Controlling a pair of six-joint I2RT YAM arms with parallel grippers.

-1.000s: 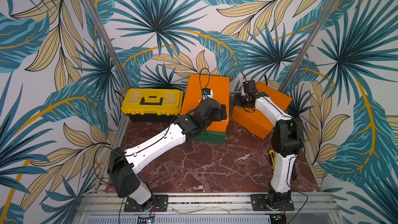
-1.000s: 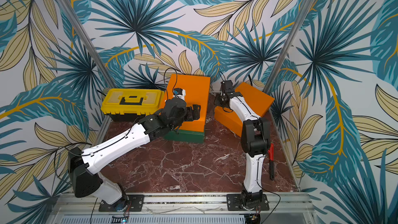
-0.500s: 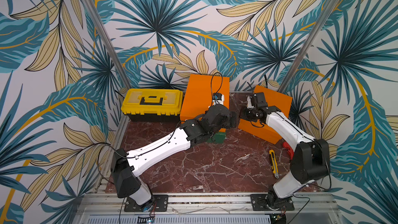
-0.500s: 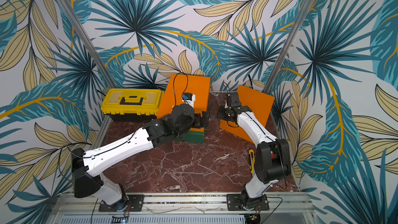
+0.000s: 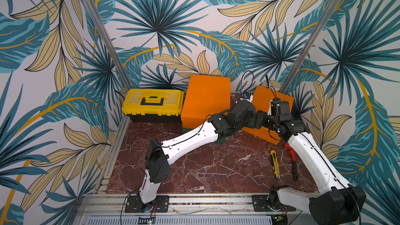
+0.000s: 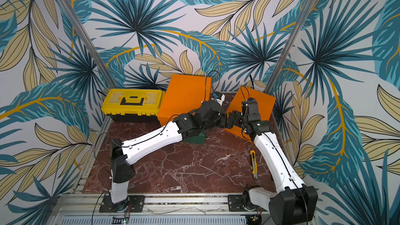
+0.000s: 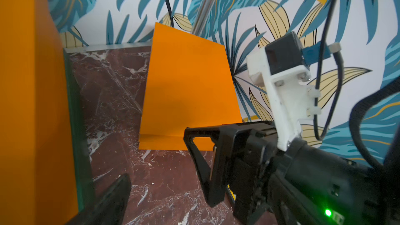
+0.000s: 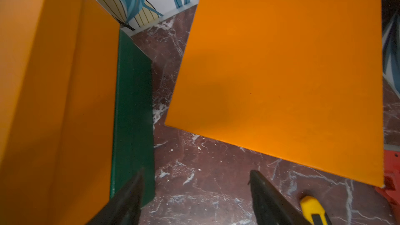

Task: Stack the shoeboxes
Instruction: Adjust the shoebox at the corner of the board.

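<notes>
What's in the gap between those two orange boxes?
Bare marble tabletop, plain in the right wrist view; the green box juts from under the stacked orange box.

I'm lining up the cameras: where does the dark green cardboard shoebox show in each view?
In a top view: dark green cardboard shoebox, a sliver under the bright orange cardboard shoebox.
In a top view: same sliver.
Left wrist: thin strip along the orange.
Right wrist: broader strip, likewise.
Shared landmark: that orange shoebox.
</notes>
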